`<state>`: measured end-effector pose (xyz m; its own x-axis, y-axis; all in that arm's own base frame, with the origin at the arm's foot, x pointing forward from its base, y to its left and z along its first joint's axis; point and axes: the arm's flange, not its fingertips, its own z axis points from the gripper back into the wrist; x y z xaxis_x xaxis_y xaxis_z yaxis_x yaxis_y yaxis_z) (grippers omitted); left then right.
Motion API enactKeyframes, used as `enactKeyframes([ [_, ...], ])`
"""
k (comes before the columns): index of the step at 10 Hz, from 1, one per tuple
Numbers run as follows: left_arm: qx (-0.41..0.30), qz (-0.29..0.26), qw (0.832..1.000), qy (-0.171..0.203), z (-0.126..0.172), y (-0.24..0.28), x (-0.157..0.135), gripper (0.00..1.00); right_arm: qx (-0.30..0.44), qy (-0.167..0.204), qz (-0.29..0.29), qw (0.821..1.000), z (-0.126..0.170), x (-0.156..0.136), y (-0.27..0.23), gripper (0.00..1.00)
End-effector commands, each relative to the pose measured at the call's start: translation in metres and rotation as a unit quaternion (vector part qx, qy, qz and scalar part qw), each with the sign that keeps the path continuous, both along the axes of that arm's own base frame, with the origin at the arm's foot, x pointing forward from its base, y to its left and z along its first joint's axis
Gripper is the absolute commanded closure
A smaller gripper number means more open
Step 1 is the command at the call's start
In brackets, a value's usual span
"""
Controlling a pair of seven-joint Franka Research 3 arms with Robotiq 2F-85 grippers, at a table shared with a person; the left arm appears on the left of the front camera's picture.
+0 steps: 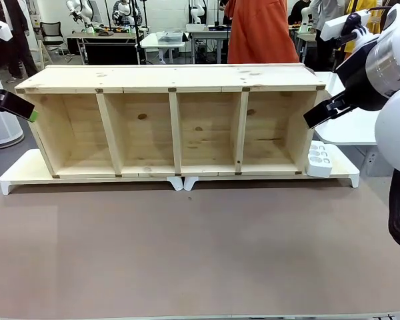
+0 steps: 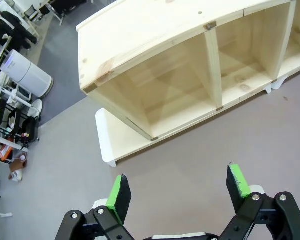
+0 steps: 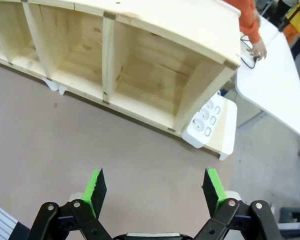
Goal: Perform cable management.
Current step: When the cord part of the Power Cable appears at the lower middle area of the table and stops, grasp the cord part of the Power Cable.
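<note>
A thin black cable (image 3: pixel 247 54) lies on the white side table (image 3: pixel 275 90) behind the shelf's right end, with a person's hand (image 3: pixel 260 49) resting beside it. My right gripper (image 3: pixel 154 190) hovers open above the brown table, in front of the shelf's right end; in the front view the right gripper (image 1: pixel 313 120) hangs at the shelf's right side wall. My left gripper (image 2: pixel 178 189) is open too, with nothing between its green pads. The left gripper (image 1: pixel 28 115) is near the shelf's left end.
A long wooden shelf (image 1: pixel 173 87) with several open compartments lies on white boards (image 1: pixel 27 175) across the table. A white power strip (image 1: pixel 319 160) sits at its right foot. A person in orange (image 1: pixel 257 30) stands behind. The brown tabletop (image 1: pixel 200 253) stretches in front.
</note>
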<state>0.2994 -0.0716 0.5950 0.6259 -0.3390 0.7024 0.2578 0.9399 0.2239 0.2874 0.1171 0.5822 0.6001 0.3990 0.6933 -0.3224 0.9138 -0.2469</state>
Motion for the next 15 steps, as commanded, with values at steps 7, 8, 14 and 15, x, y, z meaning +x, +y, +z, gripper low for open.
enactKeyframes([
  [7, 0.006, -0.008, 1.000, -0.006, 0.0012, -0.0025, 0.0001, 0.00, 0.000, -0.005, 0.007, 1.000, 0.0018, 0.0003, -0.0005, 0.00],
  [8, 0.006, -0.008, 1.000, -0.006, 0.0012, -0.0025, 0.0001, 0.00, 0.000, -0.005, 0.007, 1.000, 0.0018, 0.0003, -0.0005, 0.00],
  [14, 0.006, -0.008, 1.000, -0.006, 0.0012, -0.0025, 0.0001, 0.00, 0.000, -0.005, 0.007, 1.000, 0.0018, 0.0003, -0.0005, 0.00],
  [15, 0.006, -0.008, 1.000, -0.006, 0.0012, -0.0025, 0.0001, 0.00, 0.000, -0.005, 0.007, 1.000, 0.0018, 0.0003, -0.0005, 0.00],
])
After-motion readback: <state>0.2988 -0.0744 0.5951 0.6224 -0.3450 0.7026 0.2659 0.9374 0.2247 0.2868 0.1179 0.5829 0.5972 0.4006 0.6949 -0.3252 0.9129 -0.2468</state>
